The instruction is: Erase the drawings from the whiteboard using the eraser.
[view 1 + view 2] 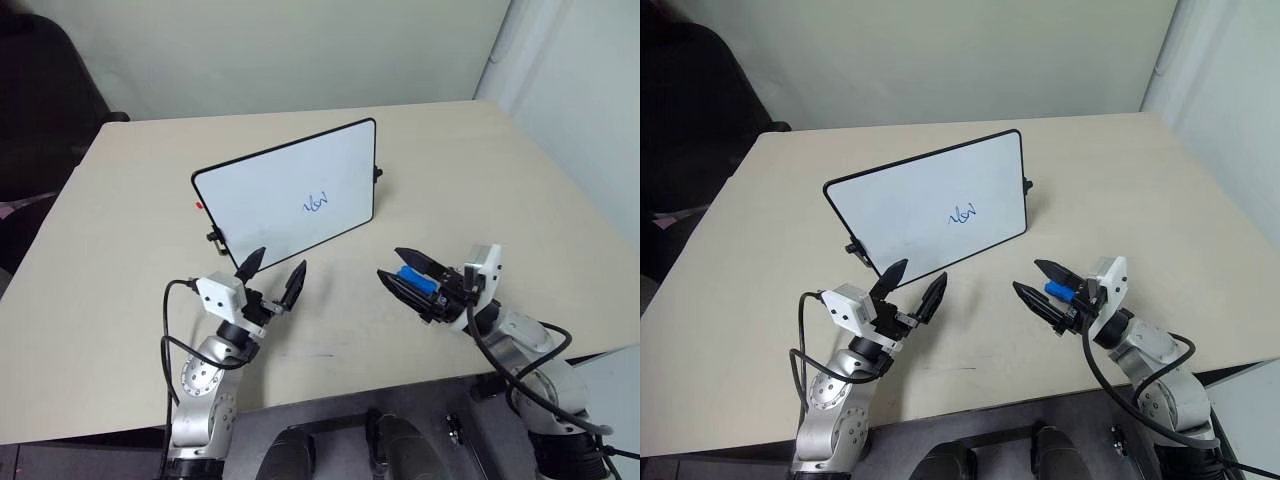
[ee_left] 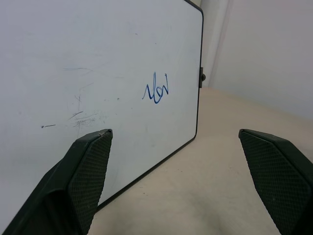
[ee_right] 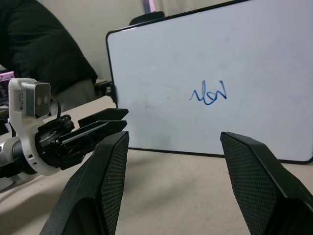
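Now we hover before the whiteboard (image 1: 290, 192), eraser (image 1: 414, 279) not yet in the right fingers' grip, scribble not yet touched.

Our right gripper (image 1: 403, 266) has the blue eraser between its fingers, which stand wide around it, so we judge it not yet held. Our left gripper (image 1: 275, 270) hangs empty, fingers spread, just short of the board's lower edge. The board stands propped at a tilt on the bench (image 1: 120, 260), and the blue drawings (image 1: 317, 203) sit right of its middle, well apart from the eraser. Pushing hard on a leaning board could slide it back or tip it over, since nothing braces it. The eraser could also twist or drop out once it drags across the surface.
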`<act>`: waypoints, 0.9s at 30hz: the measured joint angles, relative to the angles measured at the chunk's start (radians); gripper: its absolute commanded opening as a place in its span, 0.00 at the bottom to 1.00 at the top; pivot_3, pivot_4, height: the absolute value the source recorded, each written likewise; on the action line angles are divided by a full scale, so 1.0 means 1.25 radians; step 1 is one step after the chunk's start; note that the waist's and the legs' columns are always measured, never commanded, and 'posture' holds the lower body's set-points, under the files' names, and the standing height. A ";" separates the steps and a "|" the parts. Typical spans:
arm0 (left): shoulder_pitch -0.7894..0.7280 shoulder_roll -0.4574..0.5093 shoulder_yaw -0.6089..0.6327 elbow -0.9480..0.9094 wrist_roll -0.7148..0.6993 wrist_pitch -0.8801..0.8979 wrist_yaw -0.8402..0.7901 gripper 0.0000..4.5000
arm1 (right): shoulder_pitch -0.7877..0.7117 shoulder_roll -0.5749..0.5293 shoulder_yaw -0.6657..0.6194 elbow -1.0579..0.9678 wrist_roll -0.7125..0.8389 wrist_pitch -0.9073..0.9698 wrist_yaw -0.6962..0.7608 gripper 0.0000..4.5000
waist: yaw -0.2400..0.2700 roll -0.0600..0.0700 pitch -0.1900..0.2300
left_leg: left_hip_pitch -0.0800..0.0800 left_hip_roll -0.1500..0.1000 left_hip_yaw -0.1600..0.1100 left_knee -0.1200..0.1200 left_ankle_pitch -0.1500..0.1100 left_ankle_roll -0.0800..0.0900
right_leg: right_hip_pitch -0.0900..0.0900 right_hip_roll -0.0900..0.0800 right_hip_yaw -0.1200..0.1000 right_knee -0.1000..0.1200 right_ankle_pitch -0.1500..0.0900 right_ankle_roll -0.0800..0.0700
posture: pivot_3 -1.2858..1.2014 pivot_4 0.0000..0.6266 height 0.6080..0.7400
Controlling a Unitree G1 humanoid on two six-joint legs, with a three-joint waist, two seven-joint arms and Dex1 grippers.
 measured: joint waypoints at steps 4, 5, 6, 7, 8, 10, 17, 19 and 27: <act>-0.002 0.000 -0.001 0.016 -0.008 0.006 -0.015 1.00 | 0.025 0.000 0.001 -0.009 0.002 0.013 -0.013 0.70 | 0.000 0.000 0.000 | 0.000 0.000 0.000 0.000 0.000 0.000 | 0.000 0.000 0.000 0.000 0.000 0.000 | 0.52 0.24 0.98; -0.003 0.000 0.000 0.023 -0.008 0.006 -0.017 1.00 | 0.029 0.000 0.000 -0.009 0.007 0.027 -0.019 0.70 | 0.000 0.000 0.000 | 0.000 0.000 0.000 0.000 0.000 0.000 | 0.000 0.000 0.000 0.000 0.000 0.000 | 0.52 0.24 0.98; -0.004 0.001 0.000 0.027 -0.008 0.006 -0.018 1.00 | 0.029 -0.001 0.000 -0.010 0.010 0.038 -0.023 0.70 | 0.000 0.000 0.000 | 0.000 0.000 0.000 0.000 0.000 0.000 | 0.000 0.000 0.000 0.000 0.000 0.000 | 0.52 0.24 0.98; -0.006 0.003 0.001 0.029 -0.008 0.006 -0.019 1.00 | 0.030 -0.007 0.000 -0.012 0.014 0.056 -0.031 0.70 | 0.000 0.000 0.000 | 0.000 0.000 0.000 0.000 0.000 0.000 | 0.000 0.000 0.000 0.000 0.000 0.000 | 0.52 0.24 0.98; -0.008 0.006 0.002 0.030 -0.009 0.006 -0.022 1.00 | 0.030 -0.021 0.001 -0.017 0.014 0.082 -0.044 0.70 | 0.000 0.000 0.000 | 0.000 0.000 0.000 0.000 0.000 0.000 | 0.000 0.000 0.000 0.000 0.000 0.000 | 0.52 0.24 0.98; -0.009 0.008 0.005 0.031 -0.009 0.006 -0.027 1.00 | 0.030 -0.050 0.001 -0.025 0.008 0.124 -0.070 0.70 | 0.000 0.000 0.000 | 0.000 0.000 0.000 0.000 0.000 0.000 | 0.000 0.000 0.000 0.000 0.000 0.000 | 0.52 0.24 0.98; -0.014 0.006 0.004 0.035 -0.009 0.006 -0.033 1.00 | -0.040 -0.182 -0.004 -0.062 0.004 0.286 -0.119 0.70 | 0.000 0.000 0.000 | 0.000 0.000 0.001 0.000 0.000 0.000 | 0.000 0.000 0.000 0.000 0.000 0.000 | 0.52 0.24 0.98; -0.014 0.005 0.004 0.037 -0.012 0.006 -0.034 1.00 | -0.088 -0.227 0.003 -0.062 -0.005 0.339 -0.125 0.70 | 0.000 0.000 0.000 | 0.000 0.000 0.001 0.000 0.000 0.000 | 0.000 0.000 0.000 0.000 0.000 0.000 | 0.52 0.24 0.98; 0.011 -0.021 -0.004 0.035 -0.016 0.005 -0.029 1.00 | -0.270 -0.326 0.097 0.012 -0.030 0.519 -0.096 0.70 | 0.000 0.000 0.000 | -0.001 0.000 0.001 0.000 0.000 0.000 | -0.001 0.001 0.000 0.000 -0.002 0.002 | 0.52 0.24 0.98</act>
